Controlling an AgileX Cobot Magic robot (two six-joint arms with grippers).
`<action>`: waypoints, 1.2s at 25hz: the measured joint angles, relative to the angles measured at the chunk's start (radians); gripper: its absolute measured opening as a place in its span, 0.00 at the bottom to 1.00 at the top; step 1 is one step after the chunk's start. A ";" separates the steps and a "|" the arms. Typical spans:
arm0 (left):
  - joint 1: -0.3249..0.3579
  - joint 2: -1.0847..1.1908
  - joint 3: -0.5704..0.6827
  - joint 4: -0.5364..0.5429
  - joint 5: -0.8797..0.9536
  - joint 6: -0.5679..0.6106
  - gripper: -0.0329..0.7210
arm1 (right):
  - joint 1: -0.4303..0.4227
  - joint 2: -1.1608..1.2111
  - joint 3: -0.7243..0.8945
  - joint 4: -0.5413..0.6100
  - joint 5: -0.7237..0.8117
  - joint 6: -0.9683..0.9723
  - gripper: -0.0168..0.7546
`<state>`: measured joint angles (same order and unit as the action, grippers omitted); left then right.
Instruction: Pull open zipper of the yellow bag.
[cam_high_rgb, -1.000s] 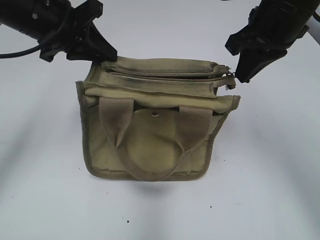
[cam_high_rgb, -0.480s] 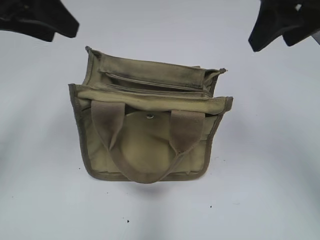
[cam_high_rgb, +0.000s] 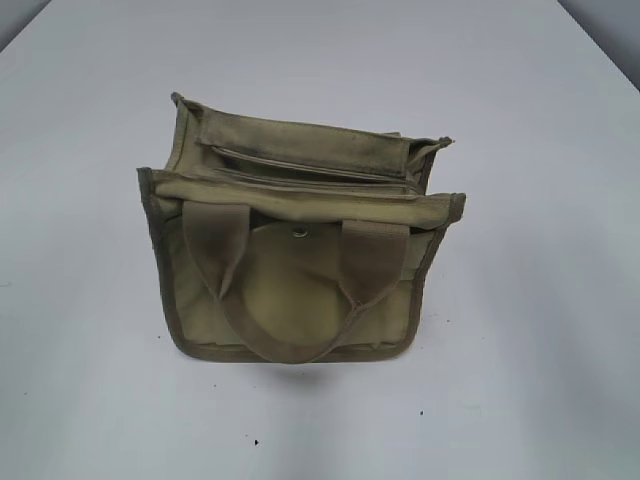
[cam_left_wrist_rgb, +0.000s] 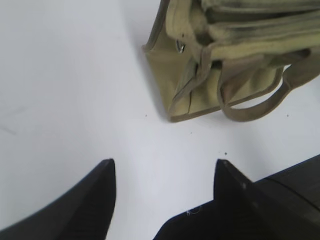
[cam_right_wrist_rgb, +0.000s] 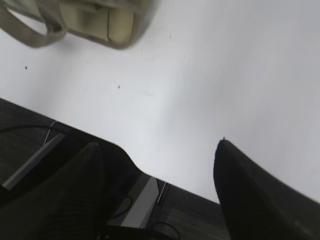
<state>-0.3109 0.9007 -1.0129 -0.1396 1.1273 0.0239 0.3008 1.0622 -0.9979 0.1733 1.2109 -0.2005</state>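
Observation:
The yellow bag stands alone on the white table, its front with one webbing handle and the small snap facing the exterior camera. The zipper runs as a thin dark line along the top; I cannot make out its pull tab there. Neither gripper shows in the exterior view. My left gripper is open over bare table, well short of the bag, where a small shiny metal piece sits at the near top corner. My right gripper is open and empty, far from the bag's corner.
The white table surrounds the bag on all sides. In the right wrist view the table's edge lies under the gripper, with dark floor and cables below it.
Both grippers were shut at the bag's top ends a second ago. They have opened and drawn back out of the exterior view. The bag's top has settled slightly to the left.

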 joint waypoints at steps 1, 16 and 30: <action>0.000 -0.068 0.051 0.022 0.002 -0.012 0.67 | 0.000 -0.048 0.052 0.000 0.000 0.000 0.71; 0.000 -0.767 0.458 0.130 0.003 -0.024 0.67 | 0.000 -0.798 0.497 -0.007 -0.072 -0.001 0.71; 0.000 -0.785 0.495 0.122 -0.065 -0.018 0.66 | 0.000 -0.855 0.511 -0.023 -0.114 -0.032 0.71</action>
<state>-0.3109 0.1158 -0.5180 -0.0178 1.0624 0.0062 0.3008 0.2073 -0.4871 0.1502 1.0974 -0.2329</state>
